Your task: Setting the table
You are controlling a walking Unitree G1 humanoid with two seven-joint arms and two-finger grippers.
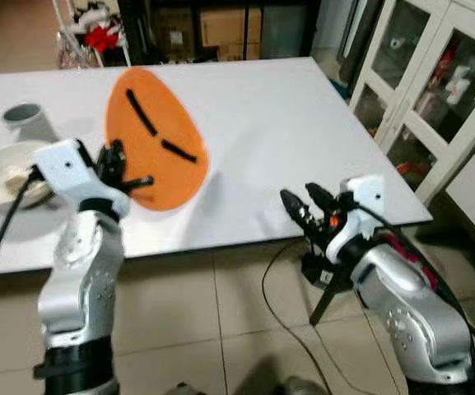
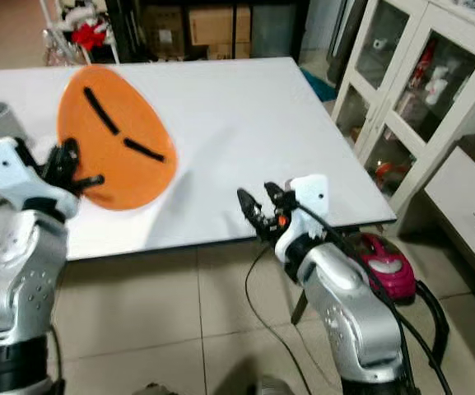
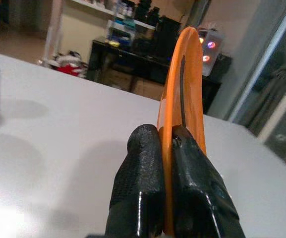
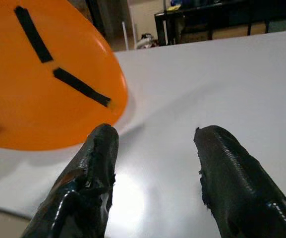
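Orange plate (image 1: pixel 155 140) pinched at its rim by left claw (image 1: pixel 130 174); right claw (image 1: pixel 303 202) spread, empty.

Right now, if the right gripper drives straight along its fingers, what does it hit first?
Probably nothing on the table. The open right gripper points across it, with the orange plate off to one side; depth unclear.

table (image 1: pixel 286 132): broad bare white stretch across its middle and right side, open to a gripper from the near edge. orange plate (image 1: pixel 153 138): held tilted above the left-centre, pinched at its rim by the left gripper (image 1: pixel 120 169), blocking passage there. bowl (image 1: pixel 2 173) and grey cup (image 1: pixel 23 115): stood at the far left, near each other. right gripper (image 1: pixel 303 204): fingers apart, at the near edge. glass cabinet (image 1: pixel 435 90): closed off the right side.
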